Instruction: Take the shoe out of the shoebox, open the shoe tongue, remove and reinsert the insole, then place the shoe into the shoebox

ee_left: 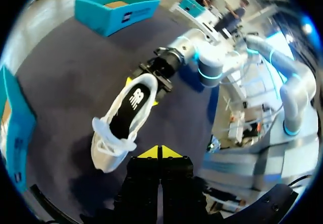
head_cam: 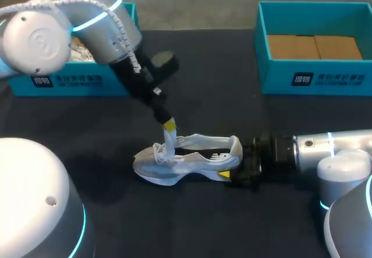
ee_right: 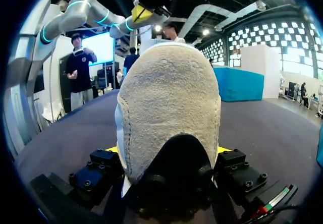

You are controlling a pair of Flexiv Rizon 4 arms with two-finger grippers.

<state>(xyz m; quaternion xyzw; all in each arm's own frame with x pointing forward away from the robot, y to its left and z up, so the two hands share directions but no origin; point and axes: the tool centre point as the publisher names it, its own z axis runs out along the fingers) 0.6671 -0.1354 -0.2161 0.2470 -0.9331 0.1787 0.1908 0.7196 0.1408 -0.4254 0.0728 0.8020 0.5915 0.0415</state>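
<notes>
A white shoe (head_cam: 186, 162) lies on its sole on the black table, toe to the left. Its dark insole (ee_left: 132, 105) sits inside. My right gripper (head_cam: 232, 162) is shut on the heel, one finger on each side; in the right wrist view the grey heel (ee_right: 171, 108) fills the space between the fingers. My left gripper (head_cam: 169, 125) hangs just above the raised tongue (head_cam: 167, 149), yellow tips shut. In the left wrist view the tips (ee_left: 160, 152) meet with nothing visible between them, the tongue (ee_left: 112, 135) beside them. I cannot tell whether they touch it.
One teal shoebox (head_cam: 314, 78) stands open at the back right with a brown cardboard floor. A second teal box (head_cam: 64, 82) stands at the back left, partly hidden by my left arm. Bare black table lies in front of the shoe.
</notes>
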